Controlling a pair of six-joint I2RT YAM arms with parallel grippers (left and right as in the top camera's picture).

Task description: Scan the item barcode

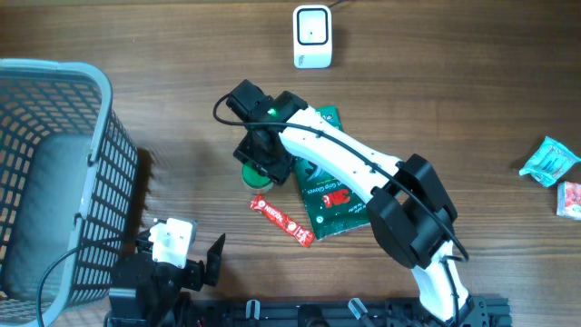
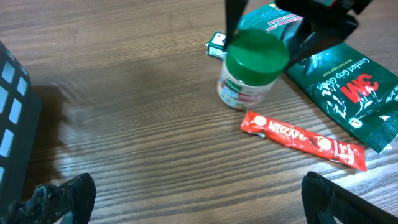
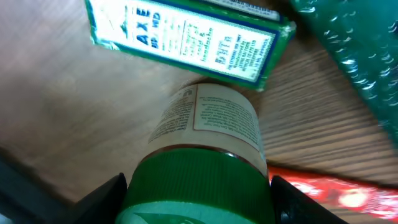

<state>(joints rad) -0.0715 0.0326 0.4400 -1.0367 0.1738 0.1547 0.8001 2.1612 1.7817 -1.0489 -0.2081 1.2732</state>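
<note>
Seen from overhead, the right arm [image 1: 363, 168] stretches across the table [image 1: 436, 82]. The right gripper [image 1: 257, 168] covers part of the jar [image 1: 251, 176], but much of its green lid [image 1: 247, 174] shows at the gripper's lower edge. The jar sits near the middle of the table, just beside the upper left corner of the glove packet [image 1: 331, 195]. The coffee stick [image 1: 281, 221] lies just below it, and the white scanner [image 1: 311, 36] is well apart at the far side.

The left wrist view gives the side-on look that overhead lacks. The jar [image 2: 244, 87] is upright on the wood, lid on top, with the right gripper's black fingers [image 2: 233, 18] standing on either side of the lid. This view also shows a small box [image 2: 216, 45] just behind the jar, which overhead hides under the arm.

The right wrist view is closest. The lid [image 3: 199, 186] fills the space between the two dark fingers [image 3: 102, 199], and each finger sits close against its rim. I cannot tell whether they are pressing on it. The jar's paper label and the box's print (it reads "AXE") are legible only here.

The left gripper [image 2: 199, 199] is spread wide over bare wood, raised beside the basket [image 1: 54, 163]. Only overhead shows a teal packet [image 1: 549, 162] and a pink packet [image 1: 570, 200] at the table's right edge.
</note>
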